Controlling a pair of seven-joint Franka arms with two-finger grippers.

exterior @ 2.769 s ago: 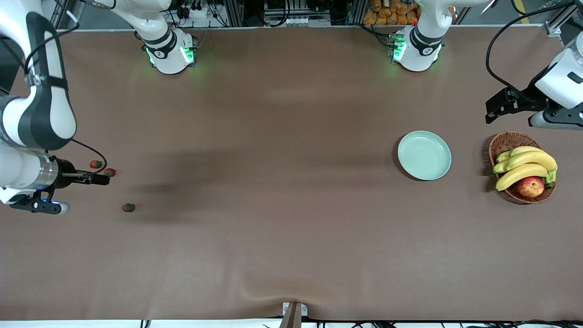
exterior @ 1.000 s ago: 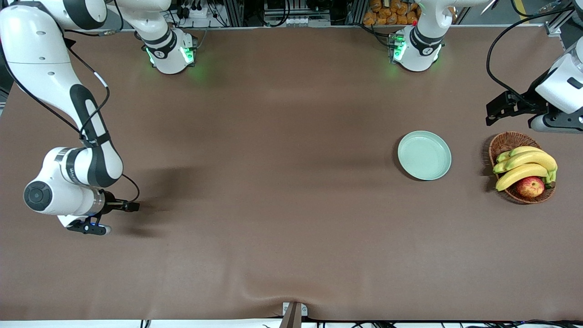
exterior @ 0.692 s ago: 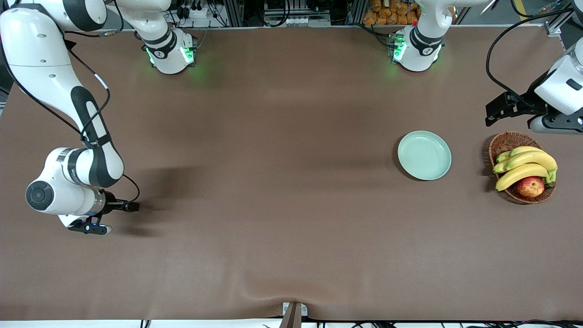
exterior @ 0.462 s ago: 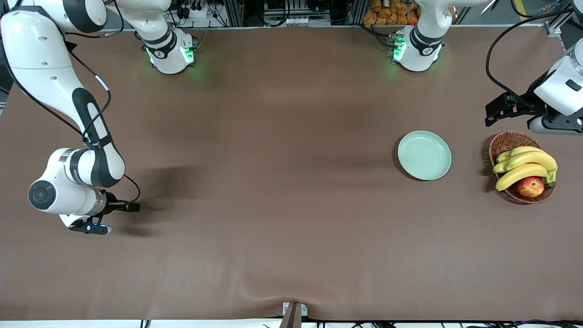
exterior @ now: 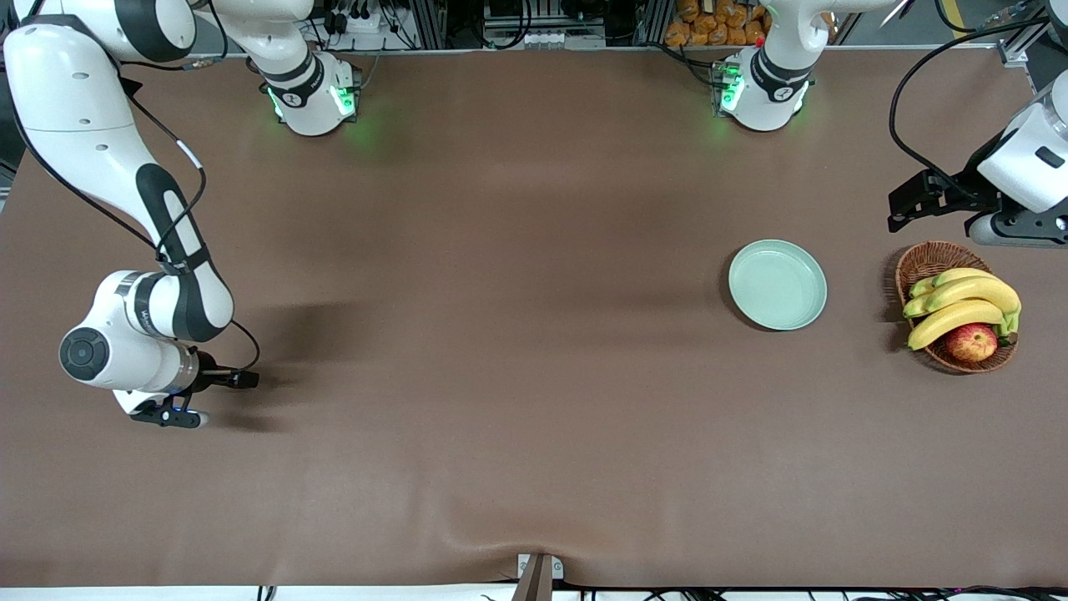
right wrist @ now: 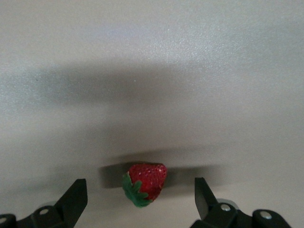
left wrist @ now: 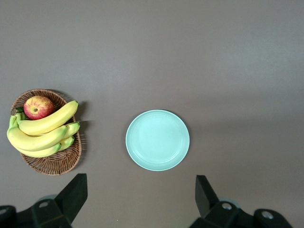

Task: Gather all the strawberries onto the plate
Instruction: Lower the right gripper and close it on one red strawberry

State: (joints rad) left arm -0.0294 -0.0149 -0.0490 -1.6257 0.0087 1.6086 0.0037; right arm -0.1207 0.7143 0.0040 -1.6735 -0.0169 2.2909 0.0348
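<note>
The right gripper (right wrist: 140,202) is hovering, fingers spread, over a small red strawberry (right wrist: 145,183) lying on the brown table (exterior: 517,376); the waiting left gripper (left wrist: 140,202) is hanging released above the empty round mint-green plate (left wrist: 157,140)

A round brown wicker basket (exterior: 926,260) sits on the brown table (exterior: 517,351). In the basket lie curved yellow bananas (exterior: 959,307) and, touching them, a red-yellow apple (exterior: 971,342).

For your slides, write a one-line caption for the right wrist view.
Open right gripper poised over one strawberry lying on the brown table.
</note>
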